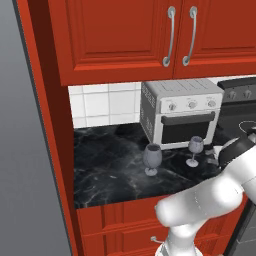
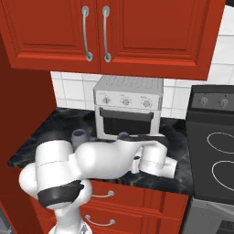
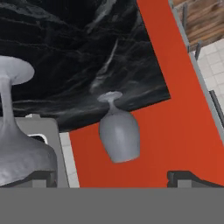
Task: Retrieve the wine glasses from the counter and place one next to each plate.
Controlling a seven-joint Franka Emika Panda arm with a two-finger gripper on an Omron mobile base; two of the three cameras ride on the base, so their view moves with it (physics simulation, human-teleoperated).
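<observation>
- Counter (image 1: 110, 170): black marble-look top with white veins, over red drawers (image 2: 137, 201), backed by white tiles (image 1: 105, 105); red wall cabinets (image 1: 120, 35) with metal handles hang above.
- Wine glass, left (image 1: 152, 158): smoky-grey, upright on the counter, in front of the toaster oven's left corner. In the hand view it sits mid-frame (image 3: 119, 134), shown inverted by the rolled camera, bowl against the red cabinet side.
- Wine glass, right (image 1: 194, 150): same make, upright on the counter in front of the toaster oven door, just beside the arm's dark wrist. In the hand view it looms large at the left edge (image 3: 17, 131), close to the left fingertip.
- Toaster oven (image 1: 180, 112): white and grey, three knobs, dark door, at the back of the counter.
- Stove (image 2: 212, 151): black, just right of the counter.
- Gripper (image 3: 113, 179): fingertips spread fully wide at the lower corners of the hand view, nothing between them; the nearer glass lies beside the left tip, contact not discernible.
- Arm (image 2: 100, 160): white, reaching low across the counter's front.
</observation>
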